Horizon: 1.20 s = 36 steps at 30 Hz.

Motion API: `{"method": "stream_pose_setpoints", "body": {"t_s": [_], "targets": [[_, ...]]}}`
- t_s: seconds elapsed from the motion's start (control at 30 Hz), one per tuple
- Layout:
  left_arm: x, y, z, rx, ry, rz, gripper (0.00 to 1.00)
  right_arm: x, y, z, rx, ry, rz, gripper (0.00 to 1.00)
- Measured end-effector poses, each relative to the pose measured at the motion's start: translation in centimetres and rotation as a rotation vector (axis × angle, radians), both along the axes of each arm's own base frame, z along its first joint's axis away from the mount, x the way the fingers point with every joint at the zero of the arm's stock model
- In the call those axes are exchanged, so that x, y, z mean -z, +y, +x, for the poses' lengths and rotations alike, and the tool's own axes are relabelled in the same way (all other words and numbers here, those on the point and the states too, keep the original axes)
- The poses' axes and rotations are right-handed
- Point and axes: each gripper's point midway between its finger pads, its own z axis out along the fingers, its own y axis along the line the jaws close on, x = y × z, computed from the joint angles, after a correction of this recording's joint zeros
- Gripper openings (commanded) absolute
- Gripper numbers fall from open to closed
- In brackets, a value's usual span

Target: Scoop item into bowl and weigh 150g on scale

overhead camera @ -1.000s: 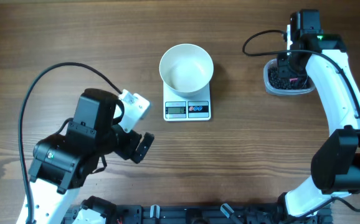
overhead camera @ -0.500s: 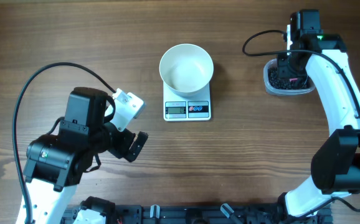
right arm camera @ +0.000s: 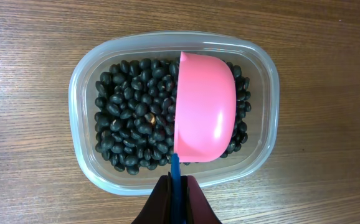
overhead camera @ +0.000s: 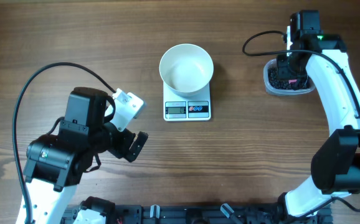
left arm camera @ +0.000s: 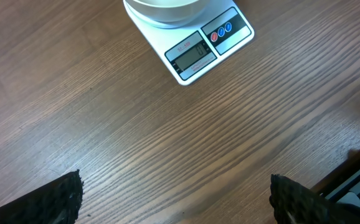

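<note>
The white bowl [overhead camera: 186,67] stands empty on the white scale [overhead camera: 187,109] at the table's middle back; both also show at the top of the left wrist view, bowl [left arm camera: 164,7] and scale [left arm camera: 198,50]. The item, a pile of black beans [right arm camera: 130,124], fills a clear plastic tub [right arm camera: 83,81] at the back right [overhead camera: 286,79]. My right gripper [right arm camera: 176,186] is shut on the blue handle [right arm camera: 175,168] of a pink scoop [right arm camera: 205,106], whose rounded back faces the camera over the beans. My left gripper [left arm camera: 177,190] hangs open over bare wood in front of the scale.
The right arm's black cable [overhead camera: 261,36] loops in the air between the bowl and the tub. The left arm's cable [overhead camera: 49,71] arcs over the left half. A black rack [overhead camera: 186,214] runs along the front edge.
The left arm has drawn back a little to the left, then held still. The right arm and scoop have not moved.
</note>
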Motion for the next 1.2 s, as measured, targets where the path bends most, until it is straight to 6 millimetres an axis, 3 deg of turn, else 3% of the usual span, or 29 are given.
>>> {"method": "stream_pose_setpoints", "body": {"t_s": [0.57,0.77,1.2], "targets": [[-0.7,-0.7,0.7,0.014,-0.038,-0.034,1.0,0.0,0.1,0.0,-0.001,0.0,0.007,0.04],[-0.7,-0.7,0.7,0.014,-0.038,-0.034,1.0,0.5,0.1,-1.9,-0.013,0.084,0.004,0.04],[-0.7,-0.7,0.7,0.014,-0.038,-0.034,1.0,0.5,0.2,-2.1,0.019,0.084,0.02,0.04]]}}
